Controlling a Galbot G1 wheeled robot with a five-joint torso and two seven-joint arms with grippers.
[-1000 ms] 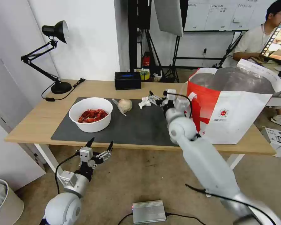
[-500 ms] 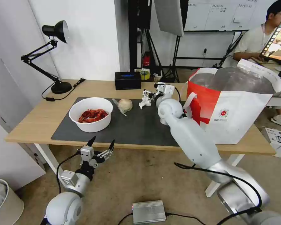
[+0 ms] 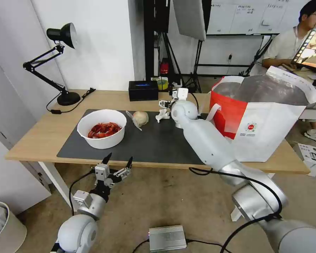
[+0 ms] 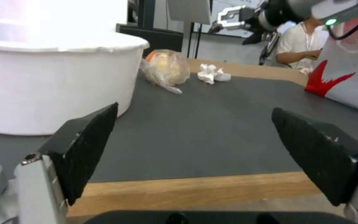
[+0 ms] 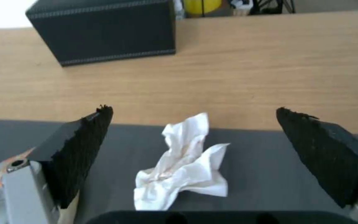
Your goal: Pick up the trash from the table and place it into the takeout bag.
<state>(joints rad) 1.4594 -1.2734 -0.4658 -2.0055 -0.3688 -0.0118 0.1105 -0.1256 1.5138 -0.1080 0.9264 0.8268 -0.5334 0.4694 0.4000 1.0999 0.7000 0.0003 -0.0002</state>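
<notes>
The trash on the table [image 3: 42, 133] is a white bowl of red crayfish shells [image 3: 101, 128], a beige lump in clear wrap [image 3: 140, 118] and a crumpled white tissue [image 3: 162, 114]. They lie on the dark grey mat [image 3: 154, 140]. My right gripper [image 3: 164, 104] hovers open just above the tissue [image 5: 183, 168], one finger on each side and not touching it. The takeout bag [image 3: 267, 116] stands open at the table's right end. My left gripper [image 3: 119, 159] is open and holds nothing, in front of the table's front edge, facing the bowl [image 4: 54, 81].
A small black box [image 3: 143, 90] sits at the back of the table just beyond the tissue, and a black desk lamp [image 3: 61, 66] stands at the back left. A silver box [image 3: 166, 238] lies on the floor. The wrapped lump and the tissue lie between the bowl and the bag.
My right arm has reached farther across the table and swung its gripper left and back, so it now sits over the tissue. The left gripper drifted slightly right.
</notes>
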